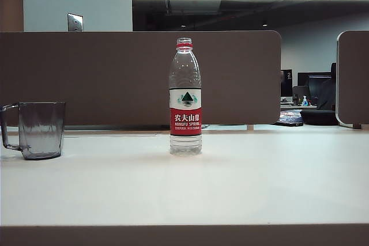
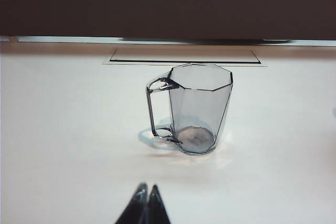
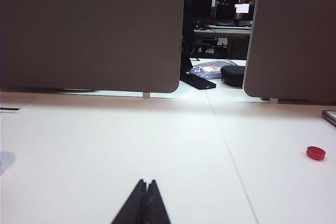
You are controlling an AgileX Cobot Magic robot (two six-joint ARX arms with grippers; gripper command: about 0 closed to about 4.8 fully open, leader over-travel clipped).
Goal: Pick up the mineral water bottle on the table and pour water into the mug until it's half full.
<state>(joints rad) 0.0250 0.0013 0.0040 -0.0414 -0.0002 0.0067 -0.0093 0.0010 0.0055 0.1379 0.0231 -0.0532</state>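
left gripper (image 2: 146, 195): fingertips pressed together, nothing between them, low over bare table (image 2: 63, 145), near edge of the wrist view
mug (image 2: 195, 107): straight ahead of left gripper, well apart; upright, smoky-grey, faceted, handle to one side, looks empty
cable cutout (image 2: 185, 56): rectangular outline in tabletop just behind the mug, ahead of the partition
right gripper (image 3: 146, 195): tips together too, holding nothing, low over the white top
red cap (image 3: 316, 153): loose on table, off to the side of right gripper, well apart
mineral water bottle (image 1: 185, 98): exterior view, upright mid-table, neck open with red ring, red-and-white label facing camera; not seen in either wrist view
mug vs bottle: mug at far left edge of exterior view, well apart from bottle
partition panels (image 1: 138, 79): brown, behind both
arms: neither shows in exterior view
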